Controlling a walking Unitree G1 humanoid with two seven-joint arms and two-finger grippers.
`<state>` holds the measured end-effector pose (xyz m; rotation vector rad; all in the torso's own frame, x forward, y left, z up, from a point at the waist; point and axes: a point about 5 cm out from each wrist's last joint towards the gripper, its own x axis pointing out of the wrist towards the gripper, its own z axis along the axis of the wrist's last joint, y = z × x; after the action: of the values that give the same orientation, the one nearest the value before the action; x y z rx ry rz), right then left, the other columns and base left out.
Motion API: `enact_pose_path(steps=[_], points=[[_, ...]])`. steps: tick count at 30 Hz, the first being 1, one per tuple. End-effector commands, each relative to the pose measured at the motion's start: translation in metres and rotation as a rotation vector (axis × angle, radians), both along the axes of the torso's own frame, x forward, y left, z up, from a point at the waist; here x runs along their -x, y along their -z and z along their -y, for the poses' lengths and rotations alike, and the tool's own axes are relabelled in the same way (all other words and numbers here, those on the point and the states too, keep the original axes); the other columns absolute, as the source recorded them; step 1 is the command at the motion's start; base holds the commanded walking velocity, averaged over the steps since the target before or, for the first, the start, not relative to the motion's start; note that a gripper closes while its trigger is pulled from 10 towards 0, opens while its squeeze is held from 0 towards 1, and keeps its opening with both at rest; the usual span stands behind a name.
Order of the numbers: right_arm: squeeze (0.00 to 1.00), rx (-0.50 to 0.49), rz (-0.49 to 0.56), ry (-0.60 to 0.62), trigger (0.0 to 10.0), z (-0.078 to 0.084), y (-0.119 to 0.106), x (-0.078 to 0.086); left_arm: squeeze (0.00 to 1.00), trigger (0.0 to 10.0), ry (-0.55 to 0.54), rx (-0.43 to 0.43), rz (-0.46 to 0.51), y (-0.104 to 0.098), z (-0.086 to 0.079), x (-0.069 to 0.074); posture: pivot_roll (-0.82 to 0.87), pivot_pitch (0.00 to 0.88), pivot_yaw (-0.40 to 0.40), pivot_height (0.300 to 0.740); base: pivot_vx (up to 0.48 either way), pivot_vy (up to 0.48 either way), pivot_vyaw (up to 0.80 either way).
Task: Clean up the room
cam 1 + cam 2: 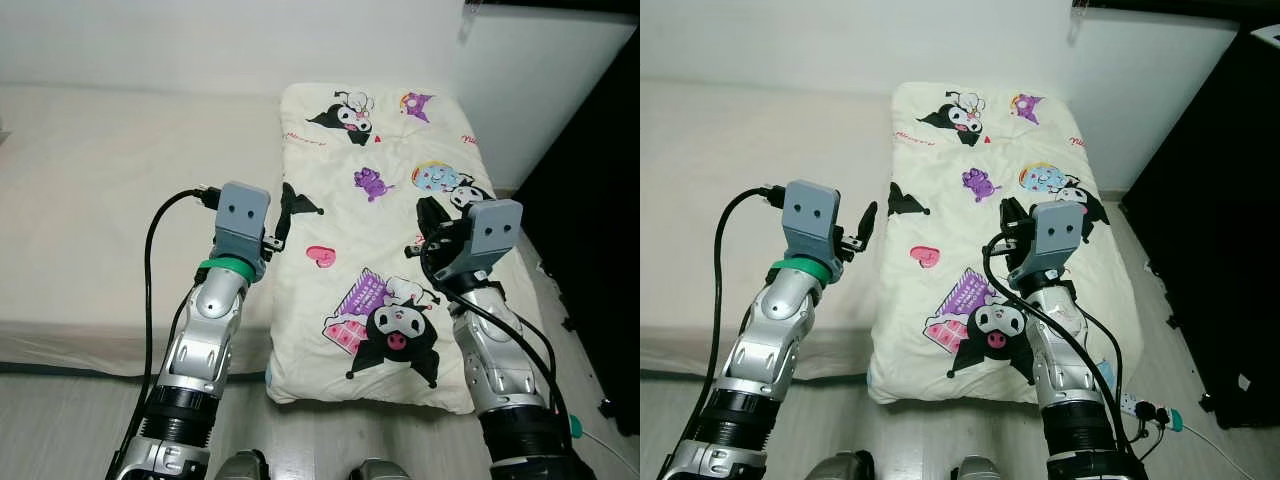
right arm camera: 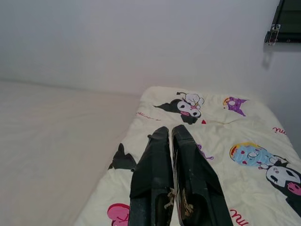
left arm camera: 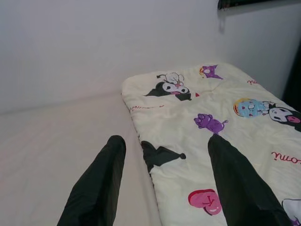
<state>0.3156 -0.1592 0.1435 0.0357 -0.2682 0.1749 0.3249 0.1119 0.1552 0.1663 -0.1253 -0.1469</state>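
Cream-coloured and printed with black, purple and pink cartoon characters, a folded quilt (image 1: 385,240) lay along the right side of a bare pale mattress (image 1: 100,200), reaching from the white wall (image 1: 200,40) at 12 o'clock to the bed's near edge at 6 o'clock, where one corner hung slightly over the side. Both silver arms were raised above it. The left gripper (image 3: 164,174) hovered over the quilt's left border with its two black fingers (image 3: 101,183) spread wide, one above the mattress and one above the quilt, nothing between them. A black cable (image 1: 152,260) looped up beside that arm at about 9 o'clock. The right gripper (image 2: 170,155) was poised over the quilt's right half, its fingers pressed together and empty, pointing toward a cartoon figure (image 2: 188,106) near the far end at 12 o'clock. A pink heart (image 1: 322,256) on the quilt sat between the two grippers. Dark furniture (image 1: 600,230) stood at 3 o'clock, with light wood-look floor (image 1: 60,420) at 6 o'clock and a white power strip (image 1: 1137,405) beside the right arm.
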Motion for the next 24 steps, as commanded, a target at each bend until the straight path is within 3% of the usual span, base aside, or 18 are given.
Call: enact_pose_path(steps=[1, 18, 24], points=[[0.00, -0.003, -0.017, -0.001, 10.0, -0.0004, 0.0039, 0.0007, 0.00, 10.0, 0.023, -0.005, -0.017, 0.0037, 0.0040, 0.0001, -0.02, 0.000, 0.031, 0.740, 0.000, 0.000, 0.00], [0.00, -0.004, -0.020, -0.001, 10.0, 0.0003, 0.0051, 0.0016, 0.00, 10.0, 0.006, 0.002, -0.018, 0.0034, 0.0029, -0.0002, -0.02, 0.000, 0.033, 0.740, 0.000, 0.000, 0.00], [0.00, -0.006, -0.021, -0.002, 10.0, -0.0002, 0.0054, 0.0017, 0.00, 10.0, 0.001, 0.009, -0.021, 0.0033, 0.0021, -0.0006, -0.02, 0.000, 0.034, 0.740, 0.000, 0.452, 0.00]])
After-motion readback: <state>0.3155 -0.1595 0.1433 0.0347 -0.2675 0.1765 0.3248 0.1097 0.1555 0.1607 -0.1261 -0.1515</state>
